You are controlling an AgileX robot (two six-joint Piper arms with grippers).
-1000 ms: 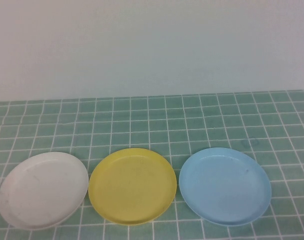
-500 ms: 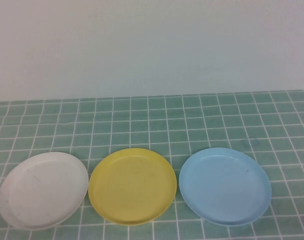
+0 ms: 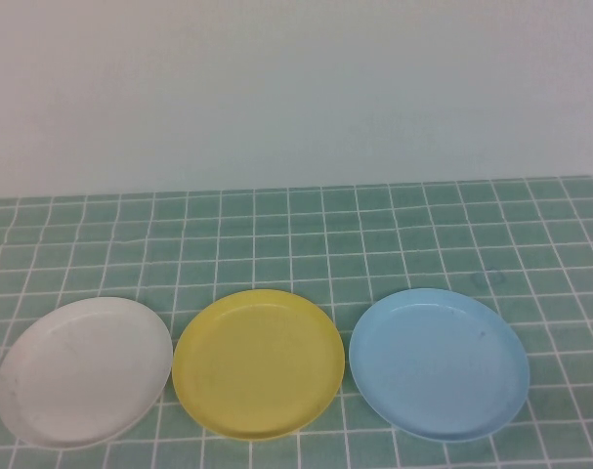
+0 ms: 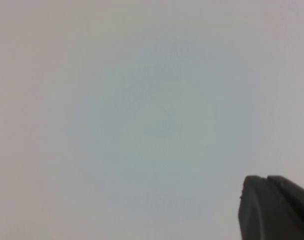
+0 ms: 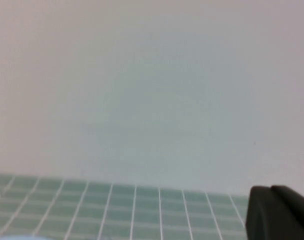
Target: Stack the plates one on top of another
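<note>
Three plates lie side by side in a row at the near edge of the green tiled table in the high view. The white plate is on the left, the yellow plate in the middle, the light blue plate on the right. None is on top of another. Neither arm shows in the high view. Only a dark part of my left gripper shows in the left wrist view, against a blank wall. A dark part of my right gripper shows in the right wrist view, above the tiles.
A pale wall rises behind the table. Green tiles with white lines stretch between the plates and the wall. The right wrist view shows a strip of the same tiles under the wall.
</note>
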